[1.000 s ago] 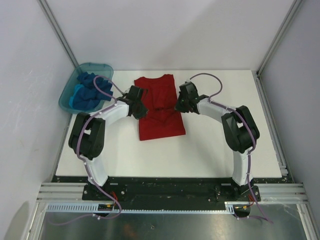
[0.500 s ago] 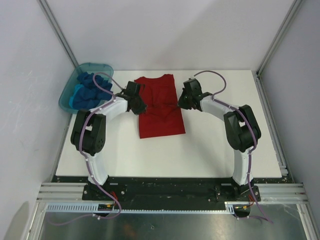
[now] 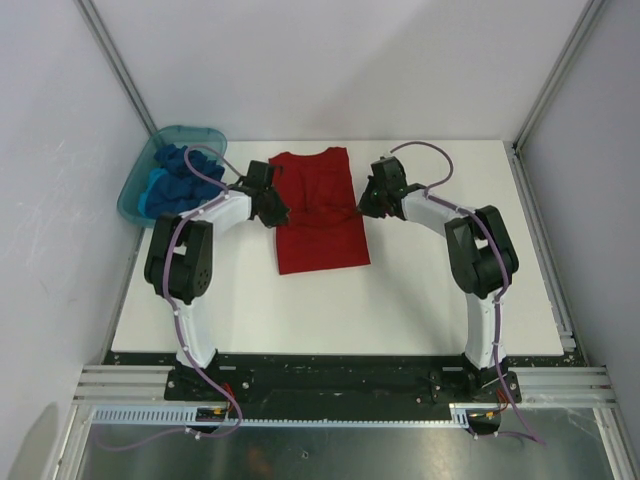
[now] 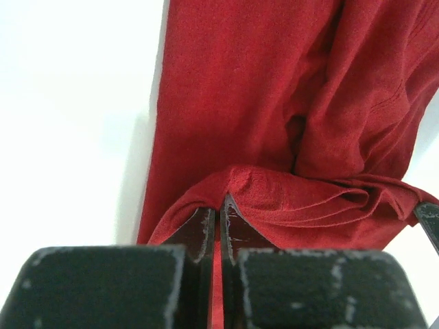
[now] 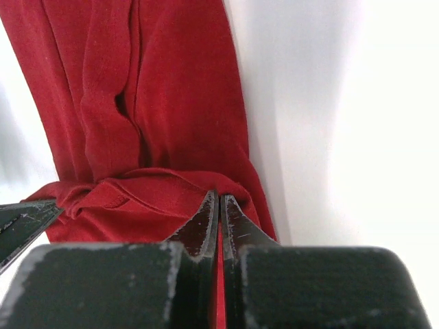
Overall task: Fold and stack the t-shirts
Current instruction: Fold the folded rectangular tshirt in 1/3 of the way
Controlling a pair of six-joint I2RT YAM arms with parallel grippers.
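Observation:
A bright red t-shirt (image 3: 318, 212) lies folded into a long strip on the white table (image 3: 420, 300). My left gripper (image 3: 278, 212) is shut on the shirt's left edge, with red cloth (image 4: 288, 199) pinched between its tips (image 4: 218, 205). On the opposite side, my right gripper (image 3: 363, 208) is shut on the right edge, and red fabric (image 5: 137, 199) bunches at its tips (image 5: 219, 201). Both hold the cloth a little above the table, partway along its length. Blue t-shirts (image 3: 172, 183) lie crumpled in the teal tub (image 3: 135, 195).
The teal tub sits at the table's back left corner, beside the left wall. Metal frame posts (image 3: 555, 80) rise at the back corners. White table surface extends in front of the shirt and to its right.
Both grippers have moved toward the far side of the table, carrying the gripped red cloth with them. The shirt's folded-over part now reaches farther back.

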